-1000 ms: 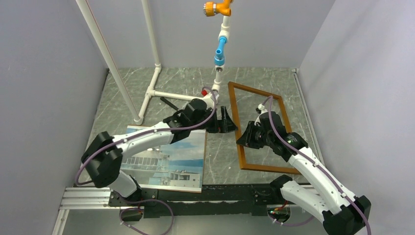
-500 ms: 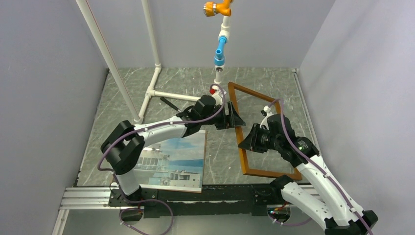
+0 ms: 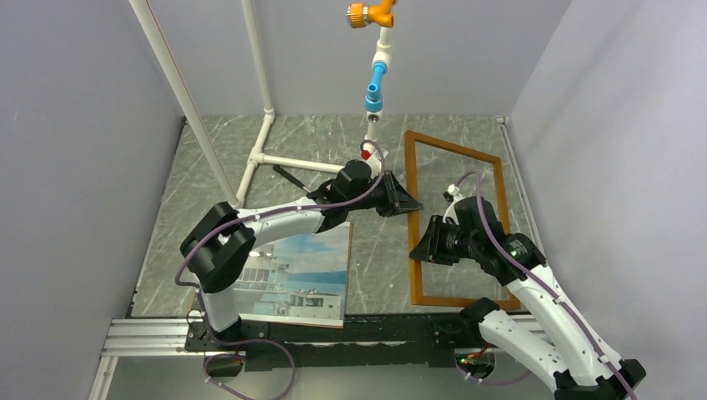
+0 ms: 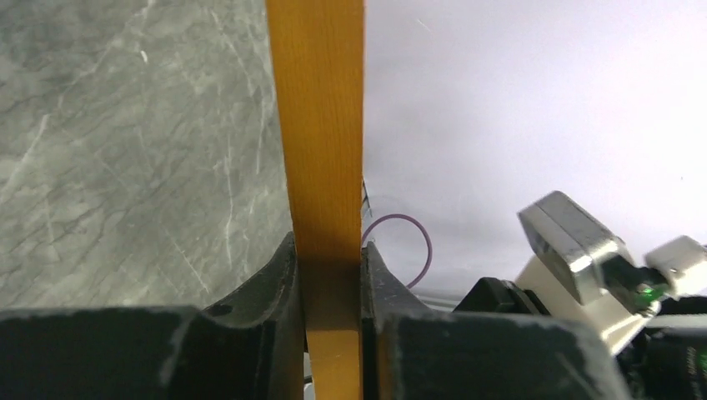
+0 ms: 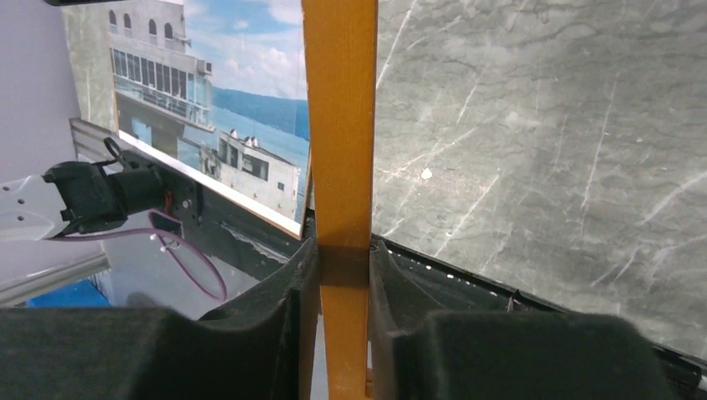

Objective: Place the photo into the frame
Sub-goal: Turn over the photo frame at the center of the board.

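The frame (image 3: 454, 143), thin orange-brown wood, is lifted over the right half of the table. Both grippers are around its left rail. My left gripper (image 3: 410, 204) is shut on the upper part of that rail (image 4: 321, 125), with both pads pressed flat against the wood (image 4: 327, 250). My right gripper (image 3: 419, 243) is around the same rail (image 5: 339, 125) lower down, jaws opening. The photo (image 3: 292, 275), a white building against blue sky and sea, lies face up at the near left, partly under the left arm. It also shows in the right wrist view (image 5: 225, 108).
A white pipe stand (image 3: 265, 154) rises at the back left, with a small black object (image 3: 288, 176) beside its base. A blue and orange pipe fitting (image 3: 375, 83) hangs at the back centre. A metal rail (image 3: 142, 337) runs along the near edge. Grey walls enclose three sides.
My left gripper moved right to the frame's left rail and closed on it. The frame has turned squarer to the table and shifted right, and the right arm shifted with it.
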